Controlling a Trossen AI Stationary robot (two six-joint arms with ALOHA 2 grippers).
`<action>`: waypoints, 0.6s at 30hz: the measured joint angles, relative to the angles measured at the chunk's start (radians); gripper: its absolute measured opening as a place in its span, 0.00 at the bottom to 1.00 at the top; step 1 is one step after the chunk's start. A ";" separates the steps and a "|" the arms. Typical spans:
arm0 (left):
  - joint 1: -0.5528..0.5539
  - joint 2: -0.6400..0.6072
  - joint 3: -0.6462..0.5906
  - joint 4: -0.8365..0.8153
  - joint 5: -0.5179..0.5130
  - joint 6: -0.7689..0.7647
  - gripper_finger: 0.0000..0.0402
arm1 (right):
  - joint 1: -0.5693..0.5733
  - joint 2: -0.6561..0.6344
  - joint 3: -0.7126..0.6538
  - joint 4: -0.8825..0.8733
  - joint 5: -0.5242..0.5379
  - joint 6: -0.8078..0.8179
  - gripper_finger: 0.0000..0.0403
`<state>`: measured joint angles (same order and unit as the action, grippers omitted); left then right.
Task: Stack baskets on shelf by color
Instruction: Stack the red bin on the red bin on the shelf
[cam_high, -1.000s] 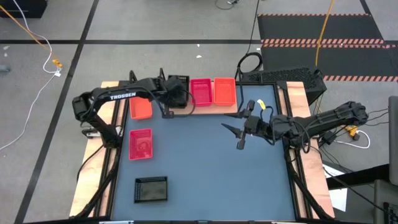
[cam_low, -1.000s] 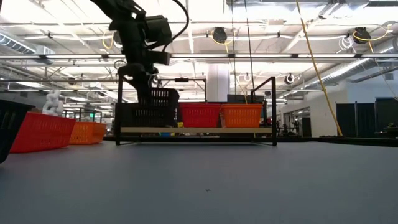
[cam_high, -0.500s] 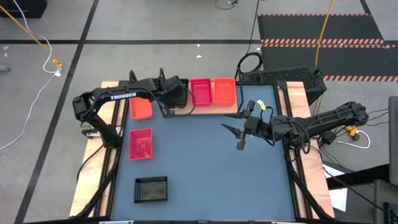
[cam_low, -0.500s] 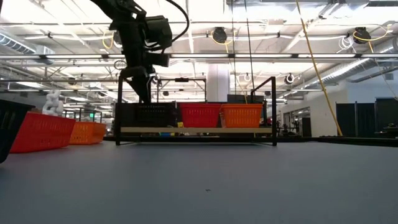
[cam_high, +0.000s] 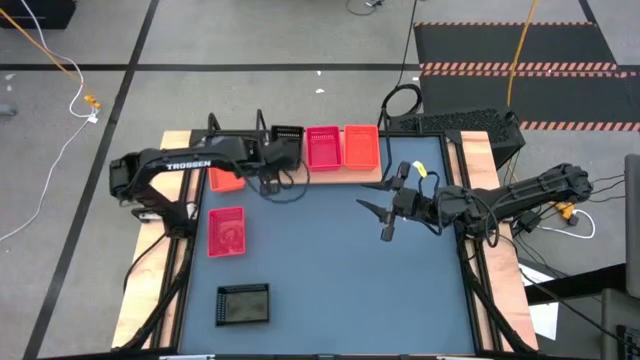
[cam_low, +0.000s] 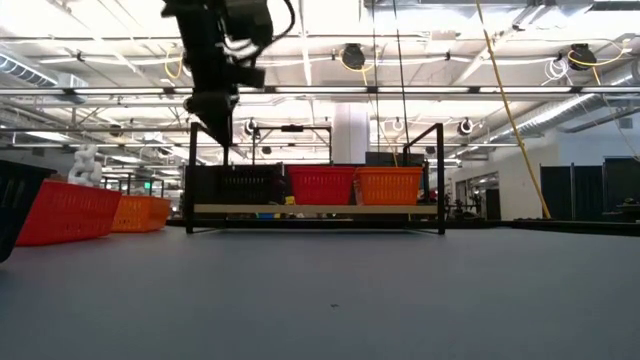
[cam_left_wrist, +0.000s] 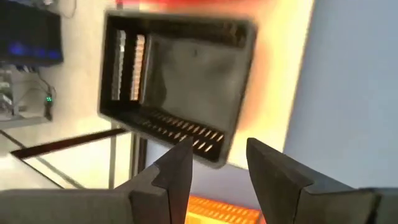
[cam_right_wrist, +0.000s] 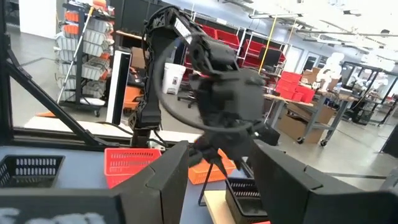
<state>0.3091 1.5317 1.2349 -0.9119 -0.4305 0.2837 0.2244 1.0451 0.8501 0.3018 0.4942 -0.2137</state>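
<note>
Spanning the scene: the blue tabletop (cam_high: 330, 270), with both dark arms reaching over it.
Shelf: the wooden shelf (cam_high: 325, 176) in its black wire frame sits along the far edge of the tabletop, holding three baskets side by side.
Baskets on shelf: black basket (cam_high: 287, 136) at the left end, red basket (cam_high: 322, 147) in the middle, orange basket (cam_high: 361, 145) at the right end; in the low view they form one row, black (cam_low: 240, 184), red (cam_low: 322, 185), orange (cam_low: 389, 185).
Baskets off shelf: an orange basket (cam_high: 226, 178) lies just left of the shelf, a second red basket (cam_high: 226, 231) nearer the front, and a second black basket (cam_high: 244, 304) nearest the front edge.
Left pincer: the left pincer (cam_high: 268, 172) hangs above the shelf's left end, over the near side of the black basket; its fingers (cam_left_wrist: 180, 171) are parted and hold nothing.
Right pincer: the right pincer (cam_high: 372, 197) waits above the tabletop's right half, fingers spread apart, empty.
</note>
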 joint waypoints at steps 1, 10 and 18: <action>-0.018 -0.012 0.001 -0.006 -0.001 -0.019 0.38 | 0.000 0.000 0.000 0.000 0.000 -0.017 0.42; -0.193 -0.102 -0.018 -0.167 0.000 -0.353 0.38 | -0.021 0.041 -0.081 0.144 -0.169 -0.131 0.42; -0.332 -0.199 -0.314 -0.032 0.003 -0.553 0.38 | -0.100 0.159 -0.071 0.222 -0.302 -0.001 0.42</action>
<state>-0.0224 1.3327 0.9211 -0.9439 -0.4275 -0.2694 0.1248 1.2041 0.7796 0.5236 0.1926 -0.2147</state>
